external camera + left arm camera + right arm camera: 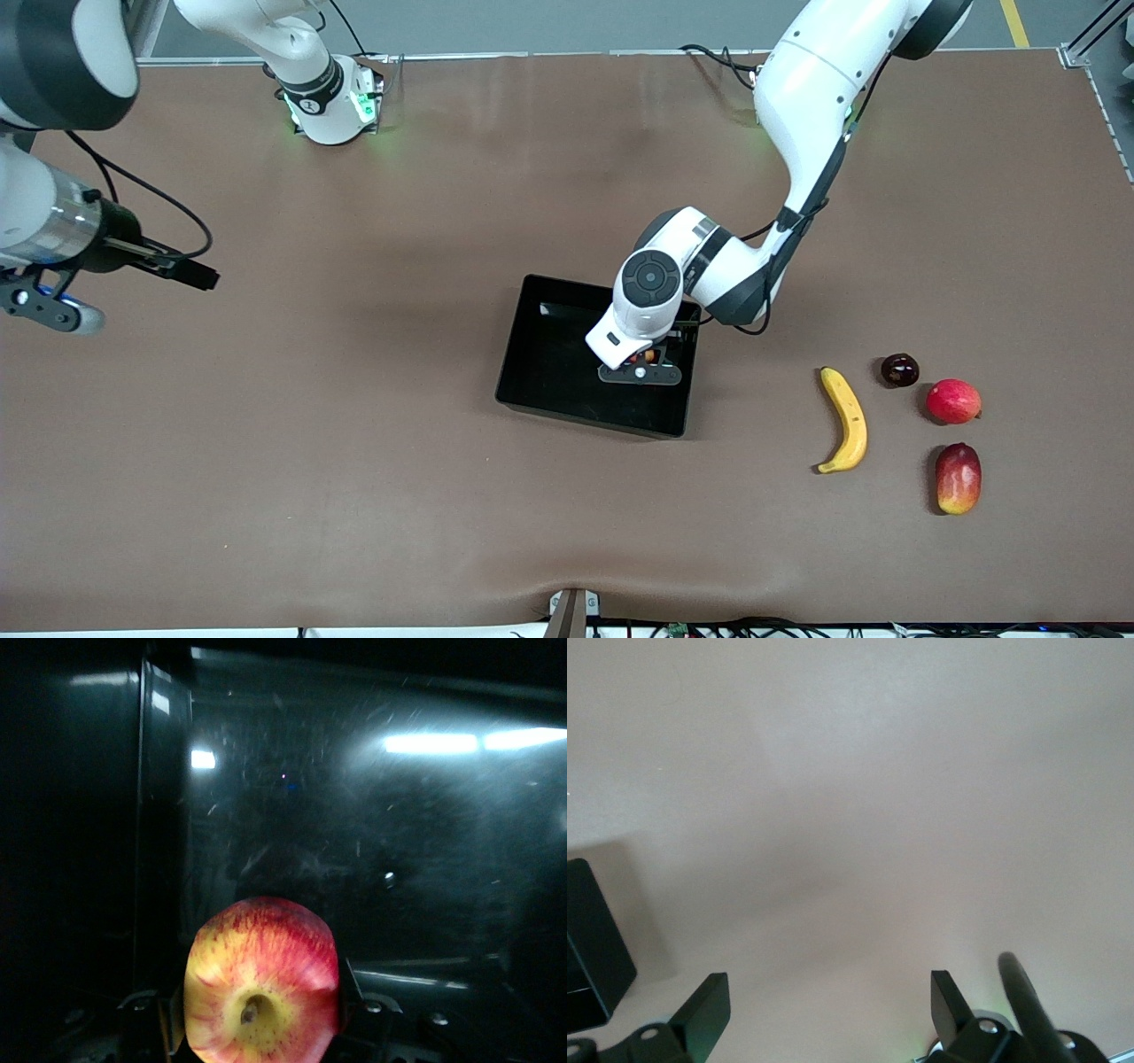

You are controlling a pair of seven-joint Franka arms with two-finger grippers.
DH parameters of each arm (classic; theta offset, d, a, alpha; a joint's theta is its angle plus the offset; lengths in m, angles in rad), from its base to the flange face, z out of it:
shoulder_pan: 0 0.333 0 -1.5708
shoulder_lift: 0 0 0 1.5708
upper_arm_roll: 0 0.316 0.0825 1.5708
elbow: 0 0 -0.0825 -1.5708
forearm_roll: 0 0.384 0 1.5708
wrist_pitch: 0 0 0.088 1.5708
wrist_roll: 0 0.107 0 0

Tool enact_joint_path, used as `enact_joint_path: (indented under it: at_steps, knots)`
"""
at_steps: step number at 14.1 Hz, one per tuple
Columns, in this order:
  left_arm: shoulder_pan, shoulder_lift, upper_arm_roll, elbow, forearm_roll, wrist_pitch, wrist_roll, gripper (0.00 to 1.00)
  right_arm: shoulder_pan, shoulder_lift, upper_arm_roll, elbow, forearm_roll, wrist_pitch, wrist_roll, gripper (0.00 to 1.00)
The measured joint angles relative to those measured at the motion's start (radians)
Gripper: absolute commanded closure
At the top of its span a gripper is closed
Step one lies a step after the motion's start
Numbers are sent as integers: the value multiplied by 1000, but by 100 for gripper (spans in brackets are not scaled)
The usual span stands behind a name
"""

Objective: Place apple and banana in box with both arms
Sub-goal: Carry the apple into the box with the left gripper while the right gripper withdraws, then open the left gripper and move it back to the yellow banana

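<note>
While the right arm moves at its end of the worktop [354, 496], the left claw [640, 365] sits over the black box [540, 390], pinching the apple [649, 356]. Left wrist view: apple [261, 985] clamped between both fingers [353, 988], stem dimple toward the camera, glossy box floor [399, 842] just below it. Can't tell whether the apple touches the floor.

Right claw [828, 1005] hangs over bare worktop, fingers spread wide, nothing between them. A corner of the box [594, 948] shows at the edge of the right wrist view.

Banana [846, 420] lies flat on the worktop toward the left arm's end, outside the box and well apart from it. Near the banana: a small dark round fruit [899, 369], a pinkish-red round fruit [953, 400] and a red-and-yellow mango [958, 478], the mango nearest the front camera. None of them touch.
</note>
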Motion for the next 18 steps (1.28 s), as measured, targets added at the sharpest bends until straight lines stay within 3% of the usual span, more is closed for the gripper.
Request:
enact_joint_path:
  at_steps: [2, 3, 4, 6, 9, 12, 15, 18]
  knots:
    - [3, 5, 2, -27, 0, 9, -1, 96, -156, -13, 128, -11, -2, 1, -92, 0]
    - [3, 5, 2, -29, 0, 11, -1, 42, -250, -18, 211, -12, -5, 1, -140, 0]
    - [3, 5, 2, -29, 0, 10, -2, 0, -320, -24, 272, -11, -11, 2, -172, 0]
    - [3, 5, 2, -29, 0, 11, -4, 0, -373, -35, 315, 2, -25, 15, -202, 0]
    - [13, -6, 7, -13, 0, 20, -23, 0, -375, -36, 319, 61, -31, 10, -203, 0]
    - [47, -93, 14, 9, 0, 19, -57, 0, -368, -42, 319, 58, -31, -11, -214, 0]
    - [152, -195, 20, 8, 0, -11, -63, 0, -339, -121, 321, -54, -32, 60, -214, 0]
    - [313, -218, 20, -3, 0, -25, 8, 0, -339, -186, 319, -143, -32, 90, -219, 0]
